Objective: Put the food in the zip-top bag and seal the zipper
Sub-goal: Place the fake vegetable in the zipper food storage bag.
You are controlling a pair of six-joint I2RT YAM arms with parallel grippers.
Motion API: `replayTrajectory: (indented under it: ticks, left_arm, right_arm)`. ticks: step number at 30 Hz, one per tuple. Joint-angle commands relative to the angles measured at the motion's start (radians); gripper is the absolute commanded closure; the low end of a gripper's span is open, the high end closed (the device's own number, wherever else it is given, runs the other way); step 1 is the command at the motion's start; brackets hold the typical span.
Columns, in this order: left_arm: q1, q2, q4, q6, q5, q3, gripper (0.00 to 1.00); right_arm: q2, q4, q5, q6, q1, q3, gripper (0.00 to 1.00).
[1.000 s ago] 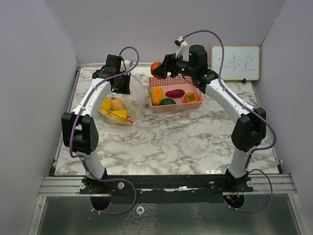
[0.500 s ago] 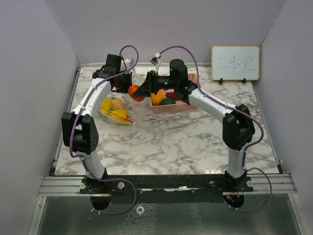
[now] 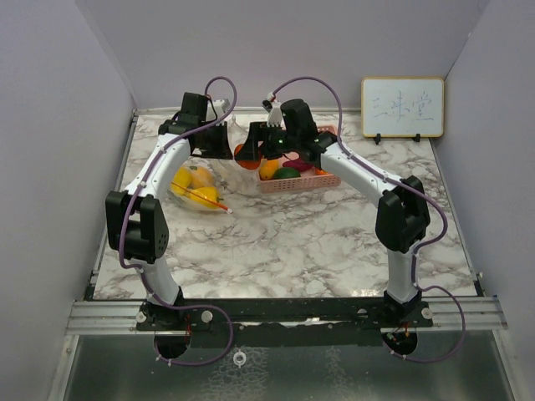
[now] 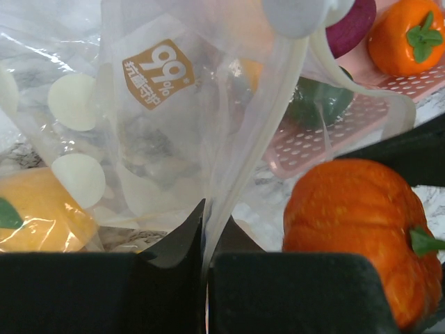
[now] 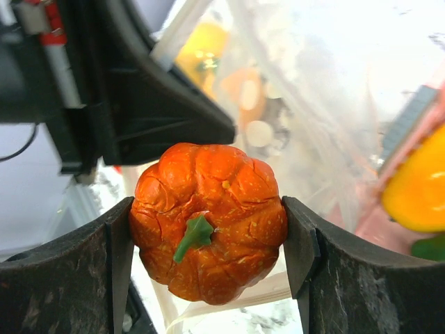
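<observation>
The zip-top bag (image 3: 205, 180) lies at the back left with yellow and orange food inside and an orange-red stick (image 3: 205, 199) along the near side. My left gripper (image 4: 206, 233) is shut on the bag's upper film (image 4: 229, 139), holding it up. My right gripper (image 5: 208, 229) is shut on an orange pumpkin (image 5: 208, 221), held in the air just right of the left gripper at the bag's mouth (image 3: 245, 154). The pumpkin also shows in the left wrist view (image 4: 354, 229). More food lies in the pink basket (image 3: 322, 180): a yellow piece (image 3: 268, 169), a green one (image 3: 287, 173), a dark purple one.
The pink basket stands right of the bag, partly under my right arm. A small whiteboard (image 3: 402, 107) leans on the back wall at the right. The marble table (image 3: 292, 242) is walled on the left, back and right.
My right gripper carried the orange pumpkin from above the basket leftward to the bag's mouth, beside the left gripper. The left gripper kept its hold on the bag.
</observation>
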State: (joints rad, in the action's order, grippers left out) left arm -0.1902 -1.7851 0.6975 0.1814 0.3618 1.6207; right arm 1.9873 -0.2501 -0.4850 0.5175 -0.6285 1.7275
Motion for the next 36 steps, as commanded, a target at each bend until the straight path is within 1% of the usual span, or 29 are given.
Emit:
replayTrajectory:
  ticks: [1,2,4,5,10,12,13,17,19,21,25,29,31,36]
  left_arm:
    - [-0.005,0.02,-0.033,0.028,0.076,-0.017,1.0]
    - [-0.006,0.02,-0.035,0.03,0.075,-0.019,1.0]
    - [-0.008,0.02,-0.034,0.03,0.075,-0.021,1.0]
    - [-0.008,0.02,-0.033,0.03,0.075,-0.023,1.0]
    - [-0.008,0.021,-0.024,0.021,0.044,-0.036,1.0]
    - [-0.008,0.017,-0.012,0.014,0.02,-0.039,1.0]
    - [-0.008,0.017,-0.005,0.009,0.013,-0.039,1.0]
    - [-0.008,0.022,0.02,0.003,-0.037,-0.033,1.0]
    - [-0.007,0.028,0.03,0.002,-0.065,-0.026,1.0]
    - [-0.008,0.034,0.037,0.0,-0.079,-0.02,1.0]
    - [-0.008,0.038,0.043,0.0,-0.078,-0.008,1.0]
    - [-0.007,0.044,0.045,0.005,-0.085,-0.002,1.0]
    - [-0.007,0.044,0.048,0.004,-0.083,0.0,1.0]
    - [-0.008,0.04,0.05,0.004,-0.078,-0.001,1.0]
  right_arm:
    - [0.033,-0.161,0.197,-0.09,-0.01,0.107,0.28]
    - [0.037,-0.169,0.209,-0.102,-0.012,0.122,0.2]
    - [0.036,-0.18,0.229,-0.116,-0.012,0.147,0.01]
    - [0.031,-0.181,0.232,-0.123,-0.012,0.154,0.0]
    - [-0.025,-0.168,0.224,-0.144,-0.012,0.153,0.0]
    - [-0.06,-0.157,0.25,-0.148,-0.013,0.138,0.0]
    - [-0.081,-0.151,0.281,-0.146,-0.013,0.123,0.0]
    - [-0.136,-0.168,0.483,-0.094,0.007,0.055,0.0]
    - [-0.144,-0.167,0.521,-0.068,0.03,0.022,0.0]
    - [-0.116,-0.183,0.525,-0.064,0.051,0.029,0.0]
    - [0.002,-0.254,0.527,-0.073,0.072,0.109,0.01]
    - [0.108,-0.27,0.531,-0.107,0.08,0.178,0.05]
    - [0.162,-0.266,0.502,-0.124,0.084,0.202,0.07]
    - [0.253,-0.255,0.359,-0.137,0.088,0.233,0.16]
